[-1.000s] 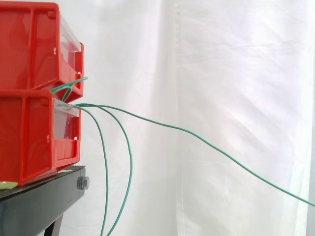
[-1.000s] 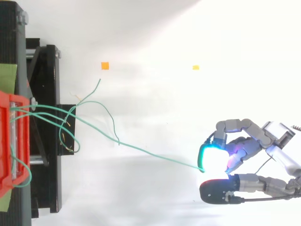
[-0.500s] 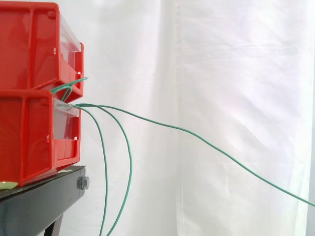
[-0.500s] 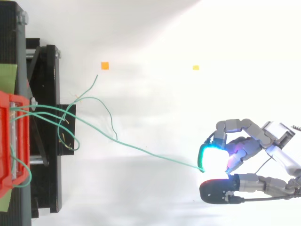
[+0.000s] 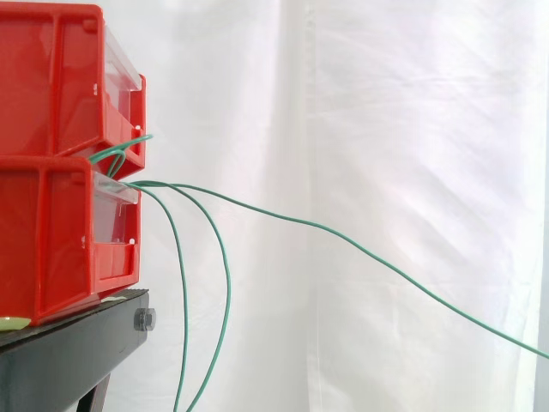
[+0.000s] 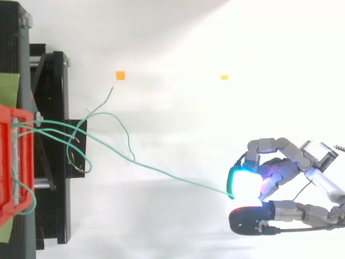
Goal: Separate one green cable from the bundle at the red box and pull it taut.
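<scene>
From above I see the hand (image 6: 285,167) at the right. Its fingers are curled and its glowing pads (image 6: 233,181) pinch the end of one green cable (image 6: 178,177). That cable runs left from the hand across the pale floor to the red boxes (image 6: 6,162) at the left edge, which sit on a black stand (image 6: 54,178). It bows gently rather than lying straight.

From the side, the cable (image 5: 360,249) leaves the gap between the upper box (image 5: 51,77) and the lower box (image 5: 51,240). It slopes down in a shallow curve to the right edge, before a white curtain (image 5: 412,129). Two loose cables (image 5: 184,326) hang from the same gap, dropping past the stand.

From above, loose green strands (image 6: 126,140) loop near the stand, well apart from the hand. Two small orange markers (image 6: 120,75) lie on the floor.
</scene>
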Tool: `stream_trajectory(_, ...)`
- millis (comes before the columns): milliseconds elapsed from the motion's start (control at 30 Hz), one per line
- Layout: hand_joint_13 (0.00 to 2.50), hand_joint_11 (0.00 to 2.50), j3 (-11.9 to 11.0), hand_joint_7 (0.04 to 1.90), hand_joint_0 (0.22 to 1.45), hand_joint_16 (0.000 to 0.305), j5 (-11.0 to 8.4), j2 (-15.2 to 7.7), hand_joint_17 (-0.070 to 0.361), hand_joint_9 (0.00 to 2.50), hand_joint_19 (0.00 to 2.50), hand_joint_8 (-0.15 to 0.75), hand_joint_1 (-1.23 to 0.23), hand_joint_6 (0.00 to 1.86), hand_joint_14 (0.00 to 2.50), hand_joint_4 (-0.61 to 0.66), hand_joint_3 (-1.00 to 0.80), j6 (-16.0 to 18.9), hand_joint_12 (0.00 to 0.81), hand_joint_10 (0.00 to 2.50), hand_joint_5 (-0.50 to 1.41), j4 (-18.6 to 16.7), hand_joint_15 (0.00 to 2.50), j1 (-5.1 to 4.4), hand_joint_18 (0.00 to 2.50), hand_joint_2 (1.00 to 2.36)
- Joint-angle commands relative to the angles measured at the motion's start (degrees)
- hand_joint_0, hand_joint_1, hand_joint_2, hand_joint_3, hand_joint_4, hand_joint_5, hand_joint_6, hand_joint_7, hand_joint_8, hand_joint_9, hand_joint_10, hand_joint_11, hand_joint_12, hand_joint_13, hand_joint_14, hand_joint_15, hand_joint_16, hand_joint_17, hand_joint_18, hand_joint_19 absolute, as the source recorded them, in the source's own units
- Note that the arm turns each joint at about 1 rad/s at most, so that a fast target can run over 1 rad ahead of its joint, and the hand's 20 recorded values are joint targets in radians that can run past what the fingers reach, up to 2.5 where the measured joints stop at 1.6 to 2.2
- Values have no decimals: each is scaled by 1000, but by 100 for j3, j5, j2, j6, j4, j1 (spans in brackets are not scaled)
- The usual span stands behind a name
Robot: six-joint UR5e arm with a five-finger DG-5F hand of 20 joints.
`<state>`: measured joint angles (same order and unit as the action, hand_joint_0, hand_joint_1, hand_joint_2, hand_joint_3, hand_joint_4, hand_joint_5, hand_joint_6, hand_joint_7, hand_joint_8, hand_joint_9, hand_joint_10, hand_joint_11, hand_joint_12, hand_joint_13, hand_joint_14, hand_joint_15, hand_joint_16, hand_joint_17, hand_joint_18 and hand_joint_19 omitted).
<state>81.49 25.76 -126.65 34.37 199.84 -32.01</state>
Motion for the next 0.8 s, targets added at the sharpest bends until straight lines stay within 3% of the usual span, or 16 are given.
stream_trajectory(0,941,578,-1,1265,674,33,0,0,75,1414,688,321,-762,937,22,75,-430,0,271,18,-64,3,634,1,614,1004)
stream_trajectory(367,893,470,-1,1243,671,33,8,0,75,1365,692,295,-759,941,23,65,-445,9,261,15,-66,3,615,1,565,1003)
stream_trajectory(500,934,294,-1,1244,670,33,0,-9,75,1347,681,256,-757,941,21,74,-437,0,278,9,-66,3,612,1,584,1005)
stream_trajectory(633,873,408,-1,1223,668,32,8,0,71,1338,655,278,-750,944,22,69,-439,9,265,13,-66,3,574,1,575,1004)
stream_trajectory(667,877,272,-1,1225,667,32,17,0,71,1360,665,253,-751,944,22,66,-437,9,264,9,-67,12,578,1,574,1004)
stream_trajectory(767,942,219,-1,1221,668,32,0,0,71,1372,673,237,-751,944,24,74,-437,0,264,7,-67,3,628,1,591,1005)
